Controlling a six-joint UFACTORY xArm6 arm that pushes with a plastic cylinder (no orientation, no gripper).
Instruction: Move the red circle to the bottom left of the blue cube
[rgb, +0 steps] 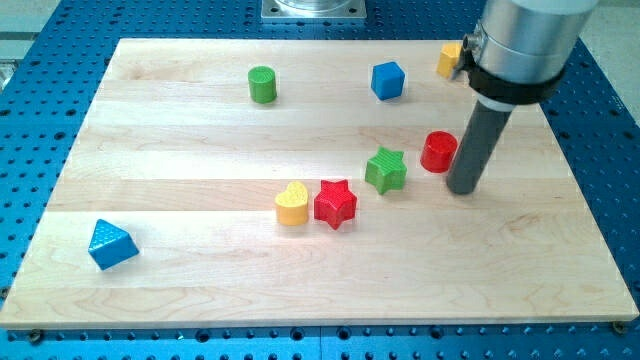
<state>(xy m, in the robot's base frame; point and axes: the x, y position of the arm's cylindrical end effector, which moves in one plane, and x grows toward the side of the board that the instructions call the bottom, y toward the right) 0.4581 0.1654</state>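
The red circle (438, 151) stands on the wooden board (200, 230) right of centre. The blue cube (387, 80) sits above it and to its left, near the view's top. My tip (462, 188) rests on the board just right of and slightly below the red circle, close to it or touching it. The dark rod rises from the tip to the grey arm at the view's top right.
A green star (386, 169) lies just left of the red circle. A red star (335, 203) and yellow heart (291, 204) sit further left. A green cylinder (262, 85) is top left, a blue triangle (110, 244) bottom left, a yellow block (449, 59) half hidden behind the arm.
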